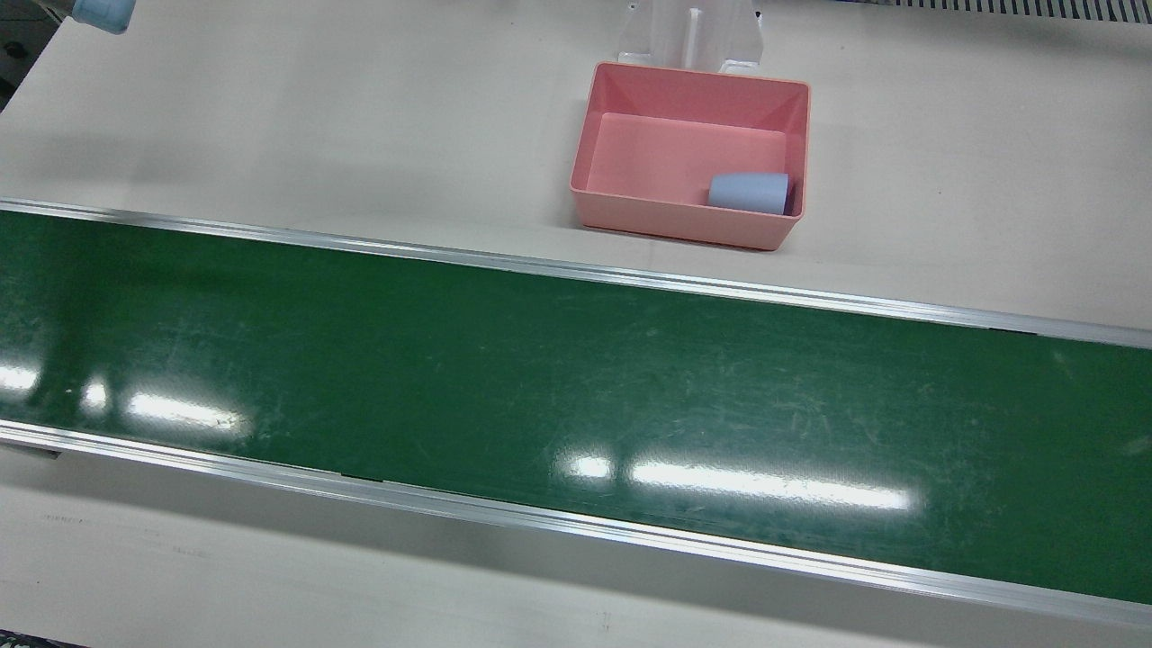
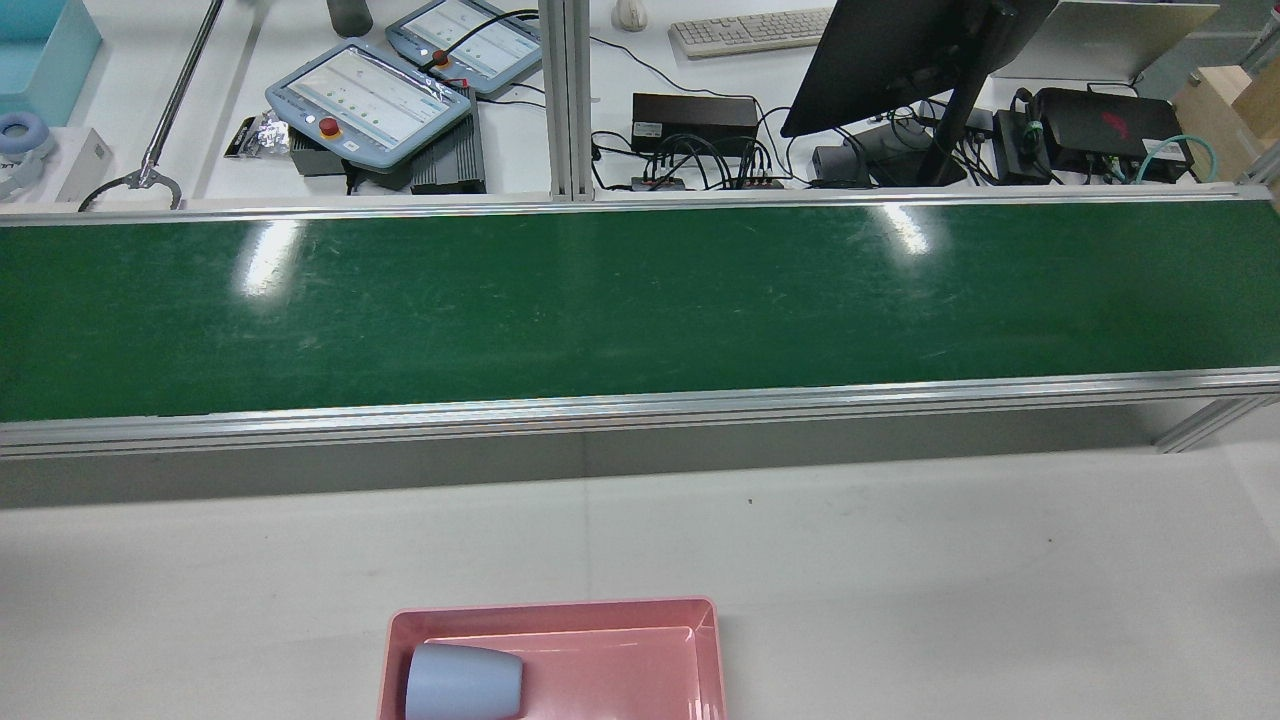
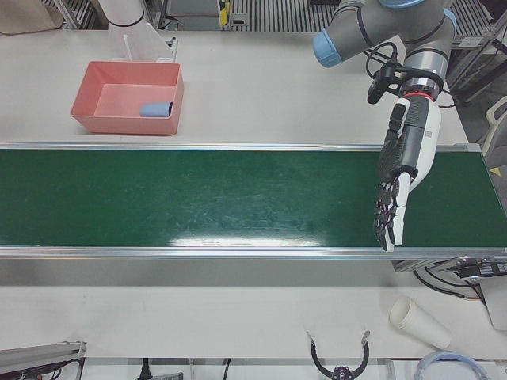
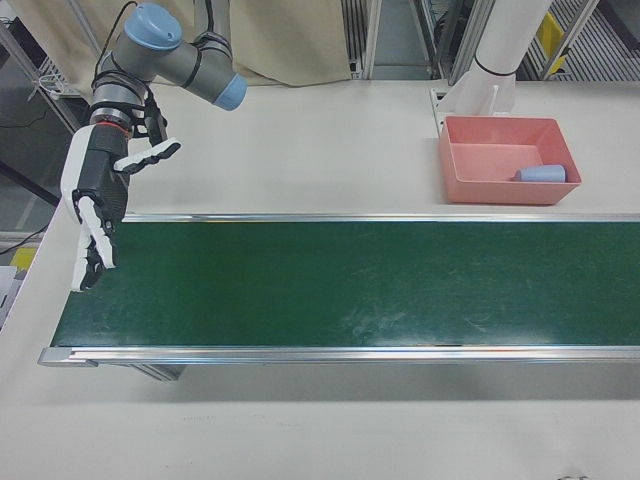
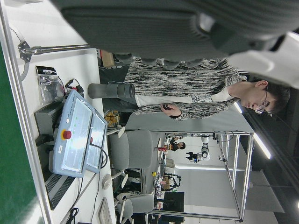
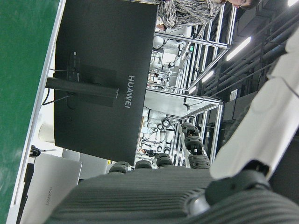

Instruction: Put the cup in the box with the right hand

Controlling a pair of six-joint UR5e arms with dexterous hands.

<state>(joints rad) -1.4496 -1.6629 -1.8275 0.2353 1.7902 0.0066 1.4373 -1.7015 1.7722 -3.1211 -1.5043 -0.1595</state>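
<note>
Right hand [image 4: 95, 200] hangs empty over the green belt's [image 4: 350, 285] end, fingers [image 4: 92, 262] spread and level; far across, the blue cup [image 4: 541, 173] lies on its side in the pink box [image 4: 505, 188], well apart from them.

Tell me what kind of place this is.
Likely a robotics lab or test station: a green conveyor belt crosses the table, a robot arm stands beside it, and control tablets and a monitor sit behind.
</note>
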